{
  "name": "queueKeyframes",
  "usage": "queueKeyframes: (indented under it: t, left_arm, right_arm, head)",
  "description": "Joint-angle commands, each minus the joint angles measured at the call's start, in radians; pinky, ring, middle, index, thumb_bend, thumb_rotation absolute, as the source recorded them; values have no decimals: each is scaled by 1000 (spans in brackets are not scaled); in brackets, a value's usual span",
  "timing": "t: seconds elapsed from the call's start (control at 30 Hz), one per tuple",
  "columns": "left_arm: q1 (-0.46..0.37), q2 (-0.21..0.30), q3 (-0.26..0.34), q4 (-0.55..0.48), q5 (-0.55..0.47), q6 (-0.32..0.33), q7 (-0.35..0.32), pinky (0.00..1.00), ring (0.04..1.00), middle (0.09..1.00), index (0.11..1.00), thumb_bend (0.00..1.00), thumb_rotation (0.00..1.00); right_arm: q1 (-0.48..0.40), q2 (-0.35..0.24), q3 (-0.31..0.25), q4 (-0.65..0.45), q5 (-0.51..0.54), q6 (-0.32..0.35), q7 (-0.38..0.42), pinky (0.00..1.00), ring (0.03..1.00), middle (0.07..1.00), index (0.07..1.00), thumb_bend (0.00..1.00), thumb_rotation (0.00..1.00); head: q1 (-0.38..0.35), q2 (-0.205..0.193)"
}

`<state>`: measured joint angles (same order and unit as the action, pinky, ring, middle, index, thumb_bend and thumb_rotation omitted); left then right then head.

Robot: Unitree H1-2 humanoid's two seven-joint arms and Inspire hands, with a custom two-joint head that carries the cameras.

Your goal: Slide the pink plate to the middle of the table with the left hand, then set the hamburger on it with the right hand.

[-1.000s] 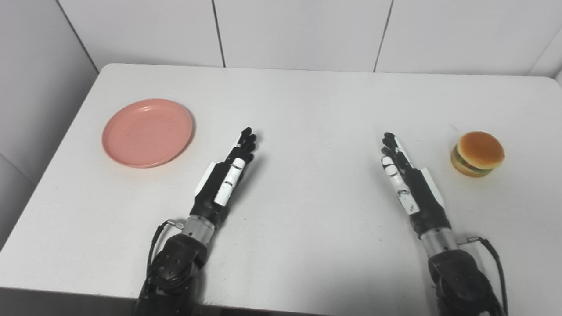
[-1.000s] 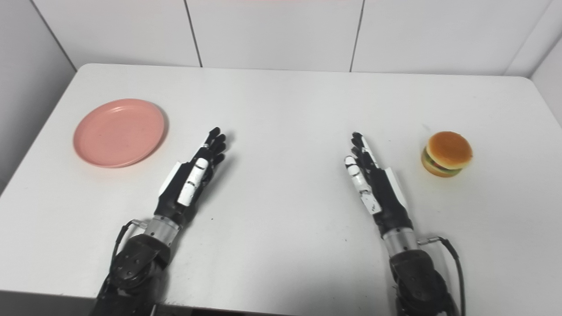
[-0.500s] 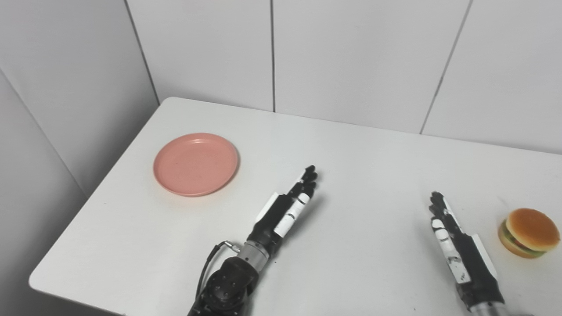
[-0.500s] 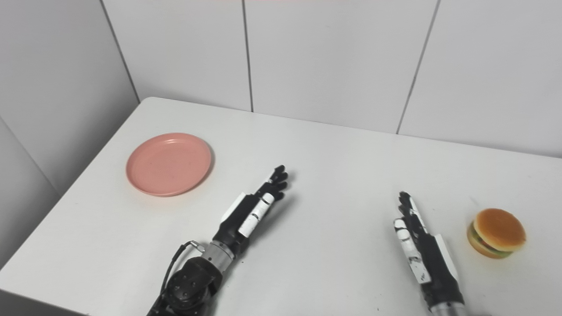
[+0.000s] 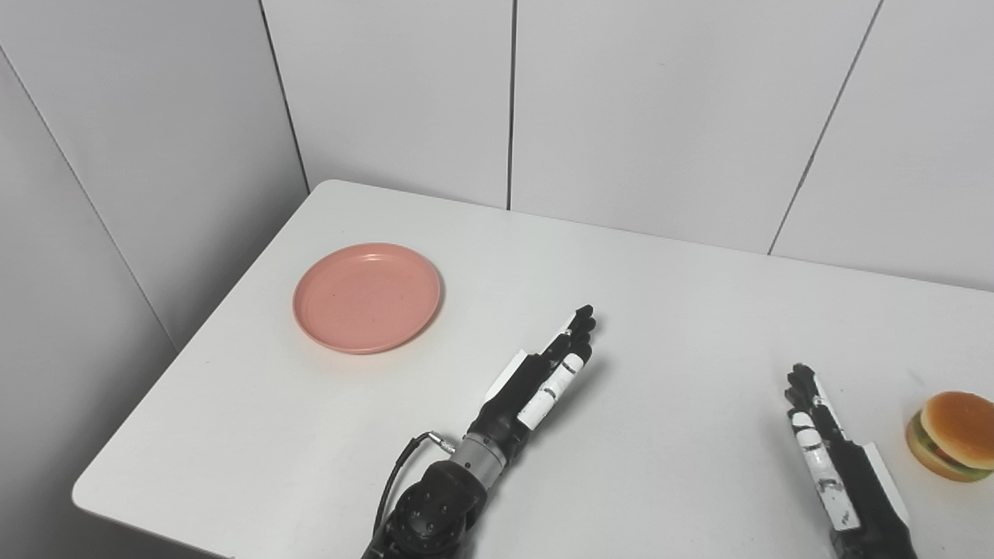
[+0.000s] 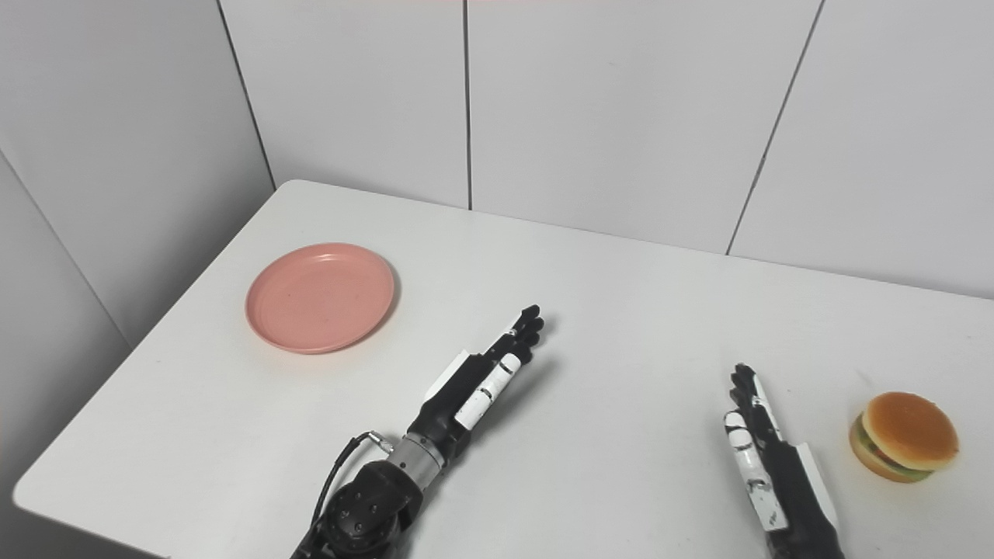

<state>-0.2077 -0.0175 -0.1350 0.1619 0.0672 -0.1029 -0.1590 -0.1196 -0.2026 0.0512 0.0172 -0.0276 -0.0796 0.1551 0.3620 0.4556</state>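
Nothing's been touched yet as far as I can tell; the pink plate [image 5: 366,297] sits over by the left end of the white table [image 5: 660,310], roughly 10 o'clock from the left hand [image 5: 543,376] and well apart from it; the hamburger [image 5: 955,435] is way off at the right end, about 2 o'clock from the right hand [image 5: 835,458] and just beside it, not touching.

Both hands are empty with fingers stretched out straight and lying close together, palms turned inward, hovering or resting low over the table (can't really tell which); neither is curled around anything.

So the step in hand is the plate slide, and the left hand hasn't even reached it; my take on doing it well: bring the fingers over to the plate's far-left rim, around its 9 or 10 o'clock edge, set the fingertips down just outside or lightly on the lip, then drag toward 4 o'clock into the open middle; keep the push low and steady, since a shallow plate like that will probably tip or spin if pressed on one edge; I'd leave the right hand parked so it's out of the plate's path.
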Motion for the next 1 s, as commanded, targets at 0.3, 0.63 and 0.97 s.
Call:
queueKeyframes:
  t: [0.3,0.63,0.97]
  left_arm:
    - [105,-5,4,12,-36,40,-2,987,999,1000,1000,451,1000]
    - [96,9,28,-114,-95,97,-13,1000,1000,1000,1000,434,1000]
    - [63,26,51,-300,-165,231,-19,1000,1000,1000,1000,519,976]
  right_arm:
    - [11,21,11,-33,3,28,3,1000,1000,1000,1000,0,1000]
    - [17,29,15,-75,-5,71,-1,1000,1000,1000,1000,0,1000]
    - [17,33,18,-110,-1,109,4,1000,1000,1000,1000,0,1000]
  head:
    - [32,25]
    - [66,22]
    - [78,24]
